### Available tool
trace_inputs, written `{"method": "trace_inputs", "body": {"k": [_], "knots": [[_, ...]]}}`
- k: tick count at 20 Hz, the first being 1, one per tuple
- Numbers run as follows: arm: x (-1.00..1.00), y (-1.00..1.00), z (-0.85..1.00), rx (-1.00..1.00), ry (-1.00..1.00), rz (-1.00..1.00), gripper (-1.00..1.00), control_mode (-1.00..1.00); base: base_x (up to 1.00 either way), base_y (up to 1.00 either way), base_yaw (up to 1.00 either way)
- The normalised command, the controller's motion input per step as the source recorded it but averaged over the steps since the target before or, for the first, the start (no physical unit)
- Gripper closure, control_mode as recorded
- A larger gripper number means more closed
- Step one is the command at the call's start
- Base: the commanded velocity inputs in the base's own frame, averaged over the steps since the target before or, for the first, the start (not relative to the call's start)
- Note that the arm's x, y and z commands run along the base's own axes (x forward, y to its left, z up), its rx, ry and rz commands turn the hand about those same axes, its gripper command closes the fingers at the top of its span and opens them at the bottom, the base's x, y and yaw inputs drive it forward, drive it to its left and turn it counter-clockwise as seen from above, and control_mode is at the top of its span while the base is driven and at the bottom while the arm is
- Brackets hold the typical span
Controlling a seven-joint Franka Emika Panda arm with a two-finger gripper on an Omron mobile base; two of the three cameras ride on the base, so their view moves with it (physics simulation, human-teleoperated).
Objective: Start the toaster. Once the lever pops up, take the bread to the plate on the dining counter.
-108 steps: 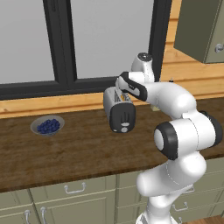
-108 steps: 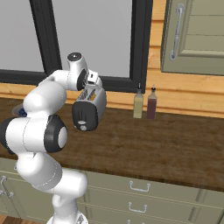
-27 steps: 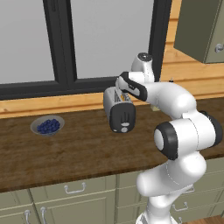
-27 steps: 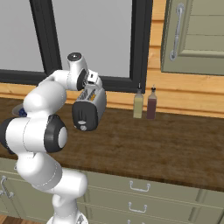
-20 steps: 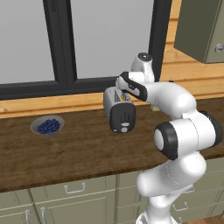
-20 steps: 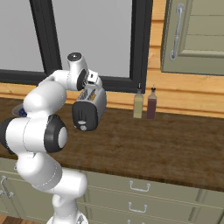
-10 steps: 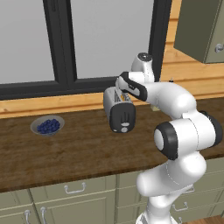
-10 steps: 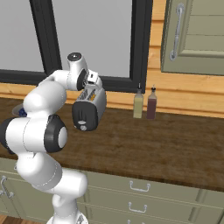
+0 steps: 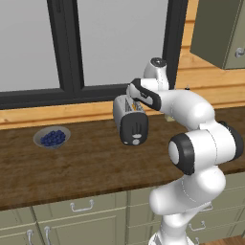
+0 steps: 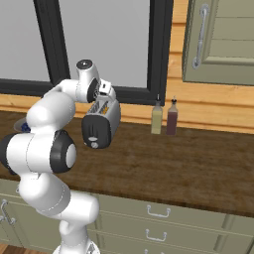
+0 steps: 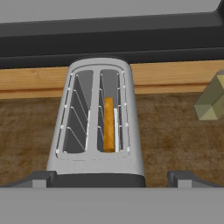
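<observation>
Overall, the toaster [image 9: 131, 120] stood on the dark wood worktop [image 9: 86, 162] below the window [image 9: 95, 43], its rounded black end panel [image 10: 96, 131] facing the cameras. On that panel a pale round dial [image 9: 137, 141] sat low, with the lever [image 9: 134, 132] just above it; whether the lever was up or down could not be told from the base views. In the hand view the toaster's two slots ran away from the camera, and the bread [image 11: 109, 124] stood on edge in the right-hand slot, sunk between the wire guides. The left-hand slot held none.

The gripper [image 11: 112, 177] hung directly above the near end of the toaster, jaws spread wide, one dark fingertip [image 11: 39, 178] to each side of the body, clear of it and gripping nothing. In the base views the hand was hard to make out.

A grey bowl of blue berries [image 9: 51, 138] rested on the worktop well to the left of the toaster. Two bottles [image 10: 164, 117], one pale olive and one dark brown, stood side by side on the worktop to the toaster's right. A cabinet door [image 10: 223, 39] hung above them.
</observation>
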Motion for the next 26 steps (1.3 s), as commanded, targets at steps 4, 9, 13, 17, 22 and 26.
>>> {"method": "trace_inputs", "body": {"k": [4,9,13,17,22,26], "knots": [[0.00,0.00,0.00,0.00,0.00,0.00,-1.00,-1.00,0.00,0.00,0.00],[0.00,0.00,0.00,0.00,0.00,0.00,-1.00,-1.00,0.00,0.00,0.00],[0.00,0.00,0.00,0.00,0.00,0.00,-1.00,-1.00,0.00,0.00,0.00],[0.00,0.00,0.00,0.00,0.00,0.00,-1.00,-1.00,0.00,0.00,0.00],[0.00,0.00,0.00,0.00,0.00,0.00,-1.00,-1.00,0.00,0.00,0.00],[0.00,0.00,0.00,0.00,0.00,0.00,-1.00,-1.00,0.00,0.00,0.00]]}}
